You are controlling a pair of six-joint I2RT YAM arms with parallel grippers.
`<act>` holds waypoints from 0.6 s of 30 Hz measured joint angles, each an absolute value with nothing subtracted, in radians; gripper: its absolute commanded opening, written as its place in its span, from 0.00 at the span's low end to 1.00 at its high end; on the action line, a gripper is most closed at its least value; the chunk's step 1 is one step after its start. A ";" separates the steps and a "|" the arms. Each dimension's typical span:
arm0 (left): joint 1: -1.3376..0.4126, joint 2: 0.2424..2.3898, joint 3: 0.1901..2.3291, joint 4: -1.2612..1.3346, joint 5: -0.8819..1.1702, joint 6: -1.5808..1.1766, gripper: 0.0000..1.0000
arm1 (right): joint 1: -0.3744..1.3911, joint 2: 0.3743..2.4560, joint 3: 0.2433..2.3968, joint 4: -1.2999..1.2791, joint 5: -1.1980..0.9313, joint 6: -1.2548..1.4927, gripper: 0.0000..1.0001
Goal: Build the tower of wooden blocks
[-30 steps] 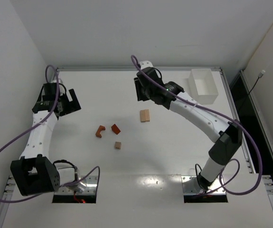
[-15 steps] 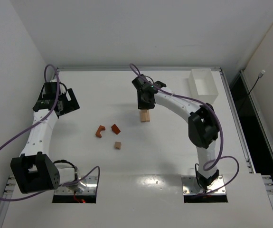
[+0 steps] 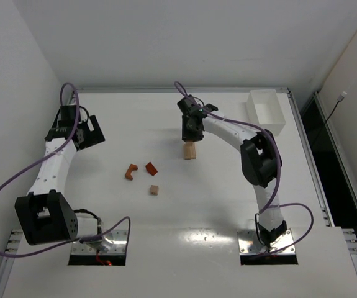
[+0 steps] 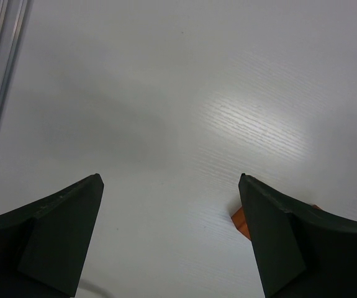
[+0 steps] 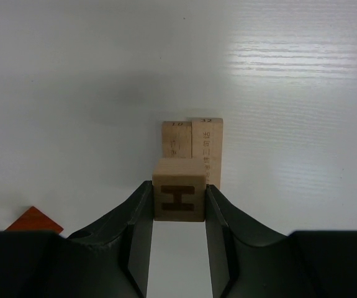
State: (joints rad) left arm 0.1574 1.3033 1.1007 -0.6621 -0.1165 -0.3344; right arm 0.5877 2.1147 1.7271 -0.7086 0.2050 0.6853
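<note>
Right wrist view: a pale tan cube (image 5: 179, 198) with a dark letter H on its near face is clamped between the fingers of the right hand (image 5: 179, 187). Just behind it two pale flat pieces (image 5: 192, 144) lie side by side on the white bench (image 5: 72, 93), touching each other, with small numbers at their far ends. Whether the cube touches them, I cannot tell. In the top view they lie near the middle of the bench. To their left a reddish-brown arch (image 3: 131, 171), a reddish-brown wedge (image 3: 151, 167) and a small tan cube (image 3: 154, 190) lie loose. The left hand (image 4: 170, 180) hangs over the left side, fingers apart, holding nothing. A white bin (image 3: 266, 112) stands at the far right corner.
</note>
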 measured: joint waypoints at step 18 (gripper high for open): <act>0.158 1.362 1.131 -0.656 -0.106 -0.336 0.89 | 0.583 2.164 1.738 -0.682 0.183 0.665 0.00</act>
State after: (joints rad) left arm 0.1577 1.3617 1.1305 -0.6563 -0.1059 -0.3355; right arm 0.5831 2.1643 1.7382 -0.6819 0.1825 0.6655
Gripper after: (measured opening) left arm 0.892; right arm 0.304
